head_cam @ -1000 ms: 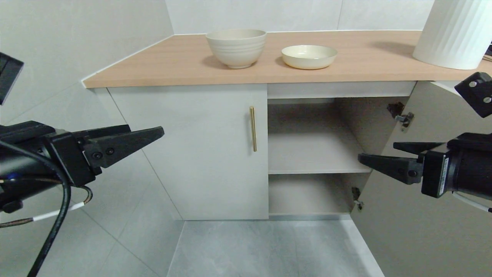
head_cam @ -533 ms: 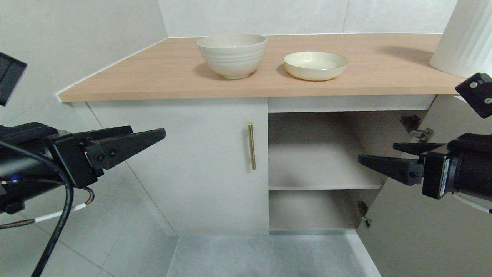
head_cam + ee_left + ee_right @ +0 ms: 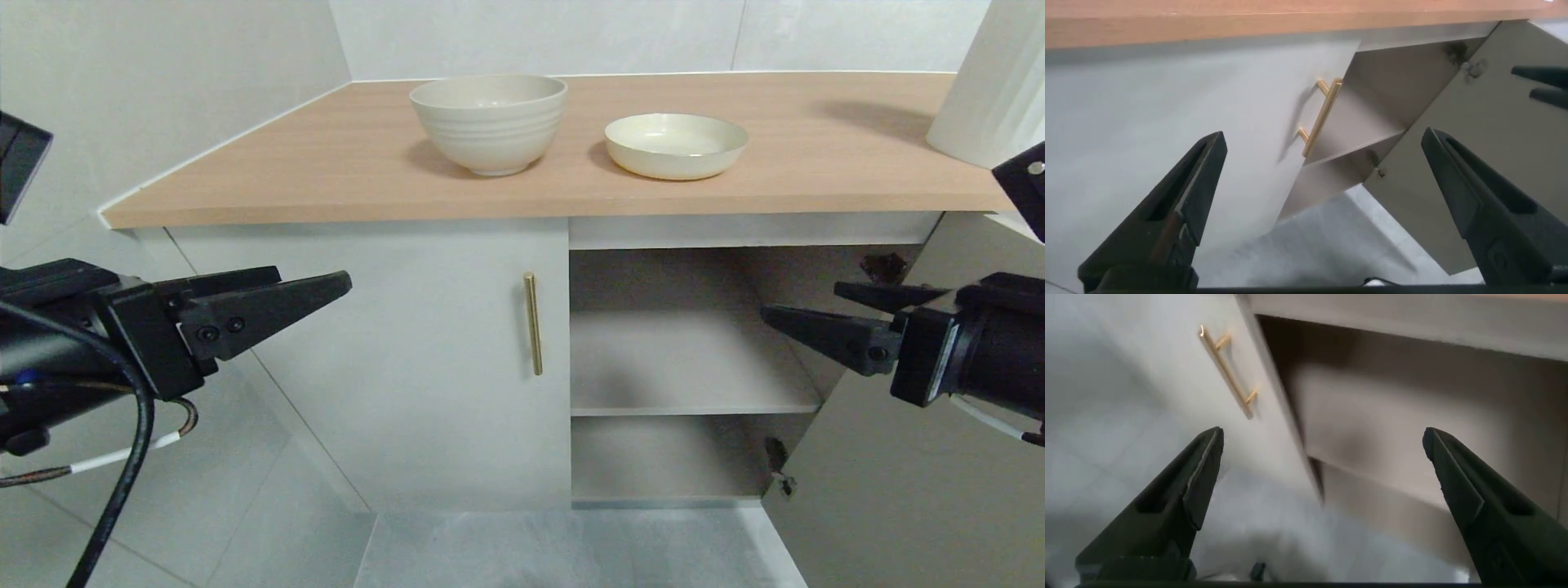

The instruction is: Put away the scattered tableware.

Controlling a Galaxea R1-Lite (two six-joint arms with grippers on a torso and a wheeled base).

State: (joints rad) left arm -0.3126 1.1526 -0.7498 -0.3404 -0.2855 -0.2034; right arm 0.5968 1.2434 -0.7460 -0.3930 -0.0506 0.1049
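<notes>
Head camera overlooks the cabinet; both wrist cameras (lower, nearer) share its handle.

ribbed bowl upright | shallow dish beside, apart | both on countertop

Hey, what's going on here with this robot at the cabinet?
The robot faces a cabinet whose right door stands open, showing its shelf. A deep bowl and a shallow dish sit apart on the counter above, untouched. The left gripper and right gripper are both open and hold nothing, hovering in front of the cabinet below counter height. Nothing is put away yet.
</notes>
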